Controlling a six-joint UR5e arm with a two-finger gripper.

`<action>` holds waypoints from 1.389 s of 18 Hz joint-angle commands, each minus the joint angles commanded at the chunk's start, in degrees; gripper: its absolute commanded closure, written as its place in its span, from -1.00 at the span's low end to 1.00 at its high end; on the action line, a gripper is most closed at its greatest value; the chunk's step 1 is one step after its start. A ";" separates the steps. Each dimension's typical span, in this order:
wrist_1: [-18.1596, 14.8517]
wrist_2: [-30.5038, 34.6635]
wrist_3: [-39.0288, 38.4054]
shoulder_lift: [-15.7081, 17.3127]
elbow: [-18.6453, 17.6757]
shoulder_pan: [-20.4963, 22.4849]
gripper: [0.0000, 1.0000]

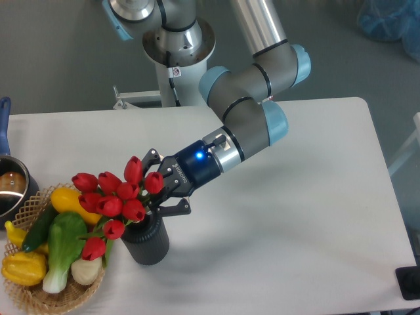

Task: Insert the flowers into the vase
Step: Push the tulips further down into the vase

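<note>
At the far left edge, left of the vase [145,241], a metal pot [11,192] with a blue handle stands on the white desk [295,216], and just in front of it one woven basket [39,292] holds vegetables: three yellow ones [25,268], one dark green one [41,228], and one pale green-and-white one [61,252]. The flowers [118,200], about nine red tulip buds on green stems, lean to the left over the basket's rim, with their stems running down into the mouth of the single dark ribbed vase, which stands upright on the desk just right of the basket. Directly above and slightly right of the vase, the end effector [159,194] is spread, its black fingers [172,210] set apart on either side of the bunch just above the vase's mouth; whether they press the stems cannot be told. From there the one arm [246,118] slopes up to the right of the vase, bends at a grey and blue elbow, and rises toward its base behind the desk.
</note>
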 joint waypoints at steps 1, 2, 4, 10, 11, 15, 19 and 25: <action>0.00 0.18 0.09 -0.09 -0.09 -0.09 0.23; 0.00 0.18 0.18 -0.09 -0.18 -0.09 0.23; 0.00 0.27 0.18 -0.09 -0.27 -0.09 0.23; 0.00 0.36 1.66 -0.18 -1.67 -0.09 0.20; 0.00 0.36 2.28 -0.18 -2.02 -0.09 0.19; -0.09 0.36 3.16 -0.70 -2.55 -0.09 0.15; -0.09 0.36 3.16 -0.70 -2.82 -0.09 -0.01; 0.00 4.57 3.25 -0.88 -2.90 -0.09 -0.34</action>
